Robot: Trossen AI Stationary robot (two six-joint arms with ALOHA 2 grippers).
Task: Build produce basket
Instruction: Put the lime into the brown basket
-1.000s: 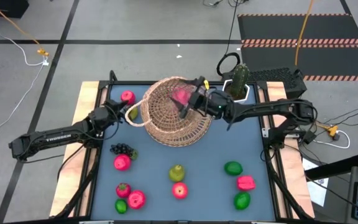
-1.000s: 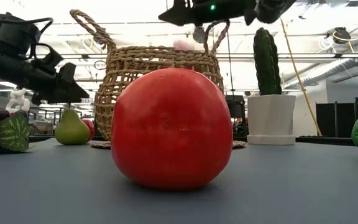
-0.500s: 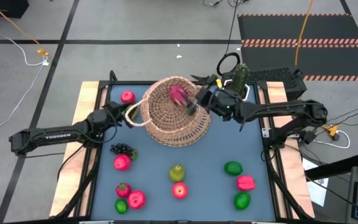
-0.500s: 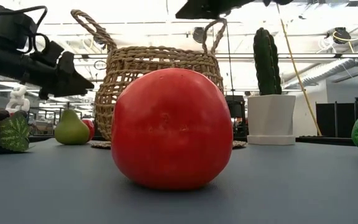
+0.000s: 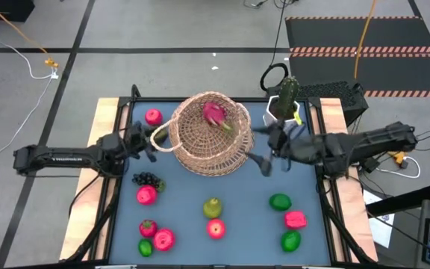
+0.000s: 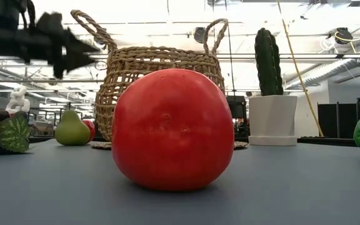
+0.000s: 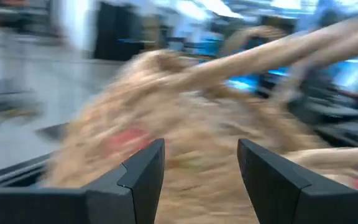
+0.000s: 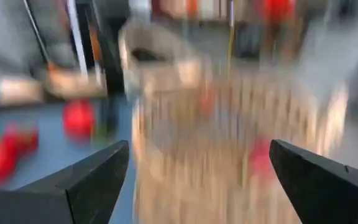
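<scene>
Fingers of the right gripper (image 5: pixel 260 162) stand wide apart and empty, just beside the right side of the large round tan woven wicker basket (image 5: pixel 210 134), above the dark blue counter (image 5: pixel 252 202). Right wrist view confirms the wide gap (image 8: pixel 197 180), basket blurred ahead. Fingers of the left gripper (image 5: pixel 146 143) are also apart, holding nothing, near the basket's left loop handle (image 5: pixel 160 137); left wrist view shows the two dark fingers (image 7: pixel 143 168) spread with the blurred wicker between and beyond them.

Basket sits at the counter's far middle. Inside it lies a pink dragon fruit (image 5: pixel 214 114). Low view shows the basket (image 6: pixel 160 81) upright with both loop handles up.

Outside the basket:
- pink-red apple (image 5: pixel 153 116) at far left, left of the basket
- dark grape bunch (image 5: pixel 146 178) and a red fruit (image 5: pixel 146 196) just below it
- yellow-green pear (image 5: pixel 213 207) with a red apple (image 5: pixel 216 229) close in front, the one that fills the low view (image 6: pixel 172 129)
- red fruit (image 5: pixel 148 228), pink-red apple (image 5: pixel 163 239), green lime (image 5: pixel 145 247) clustered near left
- green lime (image 5: pixel 279 201), pink fruit (image 5: pixel 295 220), green lime (image 5: pixel 290 240) at near right

Green cactus in a white pot (image 5: pixel 285 99) stands at the far right corner, apart from the basket. Low view also shows a green pear (image 6: pixel 72 129) left of the basket.
</scene>
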